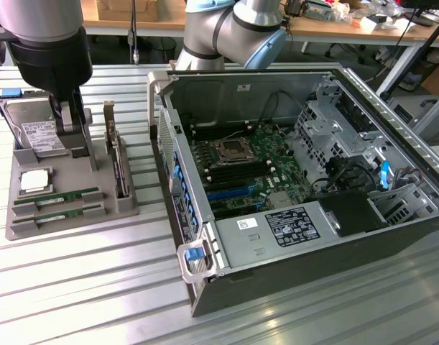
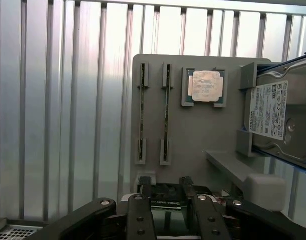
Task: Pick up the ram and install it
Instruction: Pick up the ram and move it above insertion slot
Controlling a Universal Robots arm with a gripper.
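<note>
Pincer: your gripper point(image 1: 75, 140) point(image 2: 166, 200) hangs released above the gray tray point(image 1: 61, 226) point(image 2: 193, 135), fingers apart and grasping nothing.
Ram: you have two alike, the rear ram stick point(image 1: 57, 196) point(image 2: 166, 117) and the front ram stick point(image 1: 61, 212) point(image 2: 141, 120). They stand on edge, side by side in their tray slots, at 6 o'clock of the gripper in the exterior view, and both are untouched.
Tray neighbours: in the exterior view, the processor chip point(image 1: 34, 181) point(image 2: 205, 86) is at 8 o'clock of your gripper, the hard drive point(image 1: 36, 129) point(image 2: 280, 120) at 9 o'clock, and the upright expansion card point(image 1: 117, 162) at 4 o'clock.
Computer case point(image 1: 298, 280): open, at 3 o'clock of the tray, with the motherboard point(image 1: 241, 162) exposed.
Surface: ribbed metal table point(image 1: 97, 287) point(image 2: 57, 100).
</note>
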